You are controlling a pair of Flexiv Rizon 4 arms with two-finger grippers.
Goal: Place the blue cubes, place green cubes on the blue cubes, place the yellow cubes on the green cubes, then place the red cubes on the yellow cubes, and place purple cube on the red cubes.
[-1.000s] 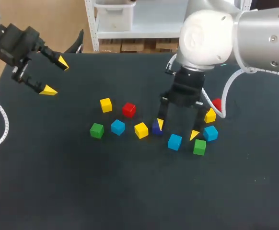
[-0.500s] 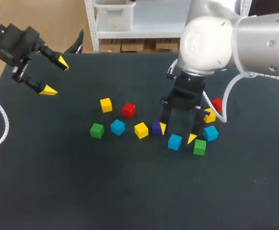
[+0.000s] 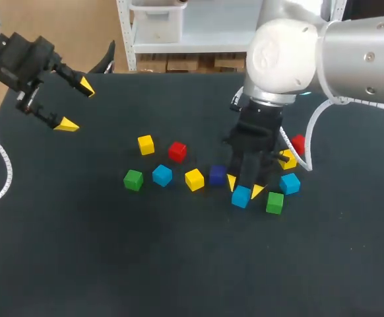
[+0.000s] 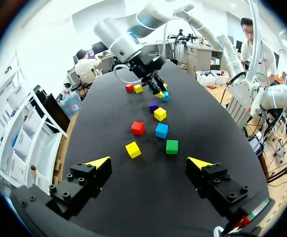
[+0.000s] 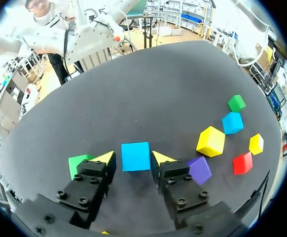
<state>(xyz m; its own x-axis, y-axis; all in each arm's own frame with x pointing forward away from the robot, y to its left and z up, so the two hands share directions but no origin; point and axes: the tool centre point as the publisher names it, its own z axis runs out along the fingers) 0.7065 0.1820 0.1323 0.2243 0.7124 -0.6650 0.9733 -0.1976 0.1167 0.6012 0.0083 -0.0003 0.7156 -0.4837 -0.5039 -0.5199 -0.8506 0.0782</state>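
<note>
left gripper (image 3: pixel 76 105) high, jaws wide | right gripper (image 3: pixel 245 187) low, seemingly ajar

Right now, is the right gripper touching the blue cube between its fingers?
Cannot tell. Right wrist view: right gripper straddles the blue cube; a gap shows at one fingertip, the other is too close to judge.

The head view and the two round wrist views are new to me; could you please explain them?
Two robot arms work at a dark table. The head view looks down from above and behind; each round picture comes from a camera on one arm's wrist, showing its own yellow-tipped fingers. Small cubes lie scattered: blue, green, yellow, red and one purple cube. The left gripper hangs open and empty near the table's left edge. The right gripper stands open astride a blue cube, not clamping it. Nothing is held.
</note>
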